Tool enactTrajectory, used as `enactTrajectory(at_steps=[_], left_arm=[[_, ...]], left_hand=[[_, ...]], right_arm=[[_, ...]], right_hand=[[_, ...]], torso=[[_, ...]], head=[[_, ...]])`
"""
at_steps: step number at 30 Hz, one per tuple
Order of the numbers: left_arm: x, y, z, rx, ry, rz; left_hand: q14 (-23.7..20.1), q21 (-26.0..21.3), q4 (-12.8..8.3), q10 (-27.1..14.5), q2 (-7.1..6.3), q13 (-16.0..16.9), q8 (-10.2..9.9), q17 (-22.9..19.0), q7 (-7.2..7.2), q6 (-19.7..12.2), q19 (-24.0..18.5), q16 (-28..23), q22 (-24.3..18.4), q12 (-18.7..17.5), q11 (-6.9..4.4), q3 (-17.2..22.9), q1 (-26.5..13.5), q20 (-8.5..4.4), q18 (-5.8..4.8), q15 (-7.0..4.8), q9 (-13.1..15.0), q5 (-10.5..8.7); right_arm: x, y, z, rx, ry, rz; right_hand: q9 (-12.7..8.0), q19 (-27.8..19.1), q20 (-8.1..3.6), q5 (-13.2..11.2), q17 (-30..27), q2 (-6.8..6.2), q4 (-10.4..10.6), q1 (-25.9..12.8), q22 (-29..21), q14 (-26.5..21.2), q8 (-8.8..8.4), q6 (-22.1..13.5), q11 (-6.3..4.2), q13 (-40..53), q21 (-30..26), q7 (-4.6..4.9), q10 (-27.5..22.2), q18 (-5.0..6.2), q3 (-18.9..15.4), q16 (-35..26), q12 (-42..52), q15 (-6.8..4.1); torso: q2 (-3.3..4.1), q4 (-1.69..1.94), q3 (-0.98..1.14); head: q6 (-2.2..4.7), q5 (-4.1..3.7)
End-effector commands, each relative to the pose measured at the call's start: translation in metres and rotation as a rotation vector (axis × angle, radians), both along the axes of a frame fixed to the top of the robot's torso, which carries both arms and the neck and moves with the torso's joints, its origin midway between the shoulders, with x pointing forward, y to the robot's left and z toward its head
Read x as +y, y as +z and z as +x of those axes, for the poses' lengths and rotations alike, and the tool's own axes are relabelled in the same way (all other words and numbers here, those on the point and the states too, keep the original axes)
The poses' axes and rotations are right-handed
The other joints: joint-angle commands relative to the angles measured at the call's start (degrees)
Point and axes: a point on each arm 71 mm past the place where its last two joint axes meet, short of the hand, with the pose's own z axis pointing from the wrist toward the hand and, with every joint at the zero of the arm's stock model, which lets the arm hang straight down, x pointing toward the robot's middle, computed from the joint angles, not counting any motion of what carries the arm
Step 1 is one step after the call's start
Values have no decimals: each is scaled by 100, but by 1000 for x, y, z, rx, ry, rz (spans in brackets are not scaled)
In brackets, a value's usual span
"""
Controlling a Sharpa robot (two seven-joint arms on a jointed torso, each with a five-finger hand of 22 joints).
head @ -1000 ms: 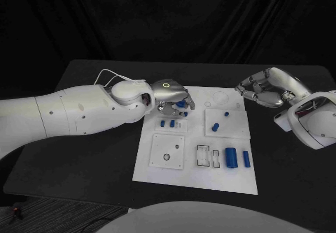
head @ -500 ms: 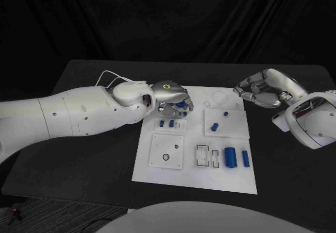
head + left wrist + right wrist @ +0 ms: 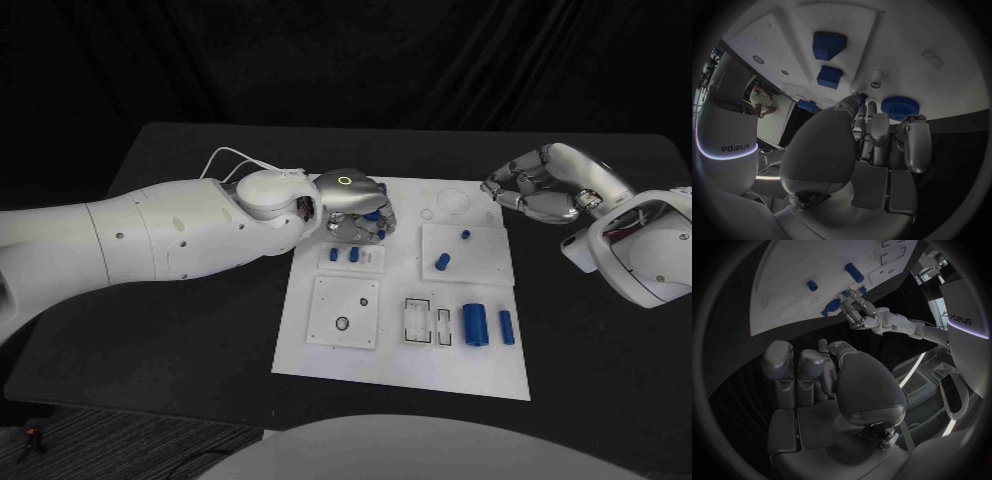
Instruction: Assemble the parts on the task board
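While the silver left hand (image 3: 353, 205) hovers at the far left corner of the white plastic task board (image 3: 408, 352), its fingers touch a round blue toothed part (image 3: 899, 107); whether it is grasped cannot be told. That part could be nudged askew. The silver right hand (image 3: 545, 192), curled empty, is held off the board's far right.

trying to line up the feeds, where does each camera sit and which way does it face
Head view: above, looking down at the task board; both arms show, left hand and right hand.
Left wrist view: behind the left hand, facing the board's blue parts.
Right wrist view: behind the right hand, facing across the board.
Shared: the board and the left hand.
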Motion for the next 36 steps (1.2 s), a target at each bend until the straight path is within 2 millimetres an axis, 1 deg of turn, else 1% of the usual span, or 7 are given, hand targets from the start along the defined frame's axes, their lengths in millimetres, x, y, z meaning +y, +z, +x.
enactTrajectory(at_steps=[1,4,13,18,22,29,36], left_arm=[[-1,-2,0,5,-11,10],[-2,-2,0,1,-13,7],[-3,2,-2,-49,-51,-48],[-2,5,-3,-79,-65,-79],[3,8,-5,-98,-59,-100],[20,19,-8,-95,-25,-85],[37,40,-8,-68,-19,-18]], left_hand=[[12,33,-11,108,26,-79,45,-15,11,97,47,23,1120,-81,1,65,32,-3,-57,-43,-12,38],[28,60,-24,220,38,-147,63,-20,24,183,64,37,1128,-145,-2,109,39,-6,-63,-46,-15,50],[218,355,-257,1179,140,-524,249,-65,156,868,248,89,1213,-476,53,280,172,-24,-128,39,21,180],[292,444,-304,1394,121,-672,227,-95,172,984,302,78,1239,-648,64,283,132,-27,-148,41,0,317],[337,492,-329,1525,90,-834,158,-168,184,1019,333,22,1253,-867,73,303,82,-35,-158,30,-39,374],[296,399,-343,1585,68,-1014,69,-321,142,1021,285,-113,1224,-1129,56,337,42,-49,-137,-34,-86,294],[207,278,-336,1551,48,-1159,-26,-445,100,965,214,-229,1191,-1366,32,385,-1,-47,-113,-49,-134,173]], right_arm=[[-1,-2,0,18,-18,-5],[-1,-2,0,19,-19,-5],[-1,-3,0,25,-21,-7],[-1,-3,1,27,-21,-8],[-1,-3,0,29,-21,-9],[-2,-3,0,35,-28,-10],[-3,-4,1,44,-34,-15]], right_hand=[[7,-12,-8,24,-5,-7,-8,62,293,15,-1,39,-9,-1202,-27,13,39,-14,18,-37,-33,-8],[8,-13,-9,27,-9,-4,-15,69,291,13,-2,38,-9,-1197,-35,13,39,-12,25,-40,-29,-9],[9,-17,-10,31,-36,6,-32,88,285,7,-2,39,-9,-1216,-59,13,31,-9,45,-58,-51,-9],[10,-18,-10,31,-35,8,-42,98,284,6,-2,40,-10,-1213,-64,13,31,-8,53,-57,-49,-9],[11,-18,-10,32,-36,10,-49,105,283,5,-1,42,-10,-1216,-68,13,30,-8,59,-57,-52,-9],[12,-17,-10,31,-35,11,-53,108,285,5,0,44,-10,-1232,-63,13,25,-9,62,-57,-69,-9],[13,-17,-10,30,-46,11,-57,111,286,2,2,47,-9,-1254,-61,13,18,-9,66,-64,-91,-9]], torso=[[1,0,-3],[3,0,-2],[-1,3,1],[-1,3,-1],[-2,1,0],[-2,3,3],[-5,5,-3]], head=[[-1,5],[-1,-10],[-1,-20],[-1,3],[-1,-18],[-1,-114],[-1,-108]])
